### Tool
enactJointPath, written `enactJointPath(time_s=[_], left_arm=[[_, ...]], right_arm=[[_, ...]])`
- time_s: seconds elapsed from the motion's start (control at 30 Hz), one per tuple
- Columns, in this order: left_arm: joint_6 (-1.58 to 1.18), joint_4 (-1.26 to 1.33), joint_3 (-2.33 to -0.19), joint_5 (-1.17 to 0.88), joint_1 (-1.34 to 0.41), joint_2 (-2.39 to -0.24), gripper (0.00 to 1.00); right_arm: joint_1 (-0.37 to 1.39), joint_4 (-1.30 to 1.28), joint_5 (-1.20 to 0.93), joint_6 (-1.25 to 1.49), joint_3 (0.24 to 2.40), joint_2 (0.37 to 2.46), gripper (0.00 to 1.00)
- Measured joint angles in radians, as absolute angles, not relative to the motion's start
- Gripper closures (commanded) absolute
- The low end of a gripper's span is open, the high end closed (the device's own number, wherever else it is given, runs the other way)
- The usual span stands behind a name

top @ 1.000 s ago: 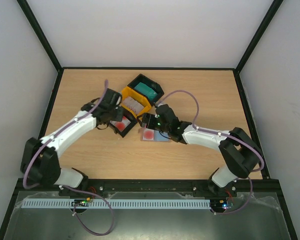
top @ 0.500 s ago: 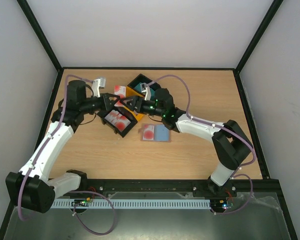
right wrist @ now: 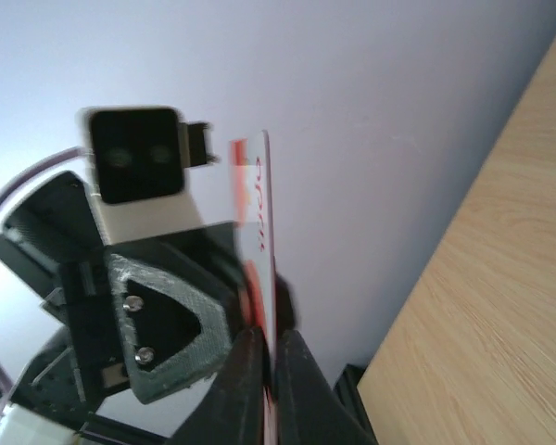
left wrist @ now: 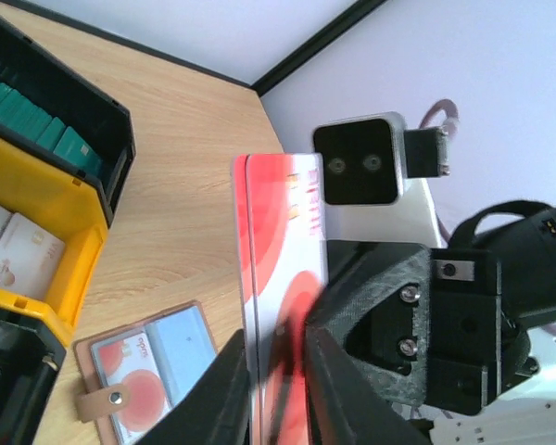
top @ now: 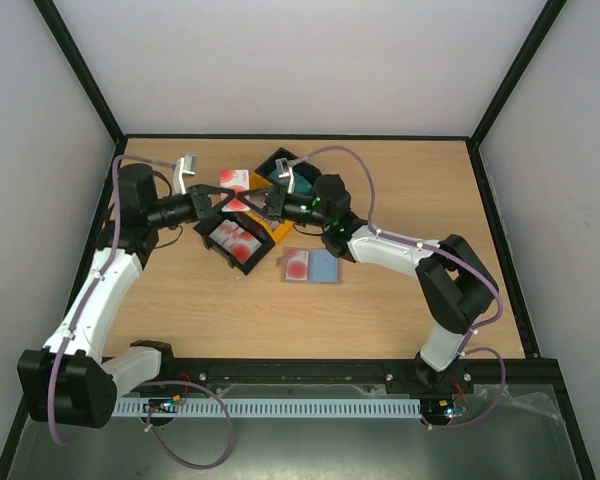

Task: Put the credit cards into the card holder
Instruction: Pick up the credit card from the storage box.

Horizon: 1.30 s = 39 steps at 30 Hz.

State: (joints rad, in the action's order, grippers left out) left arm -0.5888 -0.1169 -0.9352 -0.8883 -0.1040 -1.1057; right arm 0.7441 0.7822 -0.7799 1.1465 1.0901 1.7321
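A red-and-white credit card (top: 234, 180) is held upright in the air above the trays, between both grippers. My left gripper (top: 232, 196) comes in from the left and my right gripper (top: 250, 200) from the right. In the left wrist view the card (left wrist: 283, 222) shows a doubled edge, and my left gripper (left wrist: 273, 366) has a finger close on each side of it. In the right wrist view my right gripper (right wrist: 271, 348) is pinched tight on the card (right wrist: 262, 204). The card holder (top: 310, 266) lies open on the table, with a red-and-white card in its left pocket (left wrist: 134, 371).
Under the grippers stand a black tray of red-and-white cards (top: 236, 241), a yellow tray (left wrist: 69, 278) with pale cards (left wrist: 18, 246), and a black tray with teal cards (left wrist: 37, 120). Black frame rails edge the wooden table (top: 400, 180).
The left gripper lifted the card from the tray area. The right gripper left the card holder, rose to meet it, and has gone from open to shut on the card.
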Motion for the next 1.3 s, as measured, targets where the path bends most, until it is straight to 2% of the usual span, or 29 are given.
enactJointPath(time_s=[0.2, 0.47, 0.73, 0.83, 0.9, 1.2, 1.3], left_arm=[[-0.638, -0.112, -0.921, -0.918, -0.072, -1.061, 0.76], [-0.662, -0.096, -0.916, -0.934, -0.057, -1.019, 0.86], [-0.666, -0.097, -0.905, -0.936, -0.055, -1.018, 0.83], [-0.673, -0.097, -0.901, -0.935, -0.054, -1.017, 0.92], [-0.678, -0.094, -0.897, -0.933, -0.051, -1.015, 0.95], [-0.715, -0.027, -0.875, -0.935, -0.047, -0.968, 0.95], [-0.724, -0.012, -0.872, -0.939, -0.047, -0.968, 0.89]], right_arm=[[0.743, 0.848, -0.778, 1.209, 1.086, 1.732, 0.98], [0.741, 0.927, -0.778, 1.285, 1.073, 1.732, 0.98], [0.738, 0.966, -0.764, 1.327, 1.043, 1.732, 0.98], [0.735, 0.973, -0.760, 1.337, 1.034, 1.732, 0.98], [0.732, 0.980, -0.760, 1.345, 1.032, 1.732, 0.98], [0.722, 1.048, -0.772, 1.403, 1.001, 1.732, 0.98], [0.722, 1.097, -0.789, 1.433, 1.000, 1.732, 0.98]])
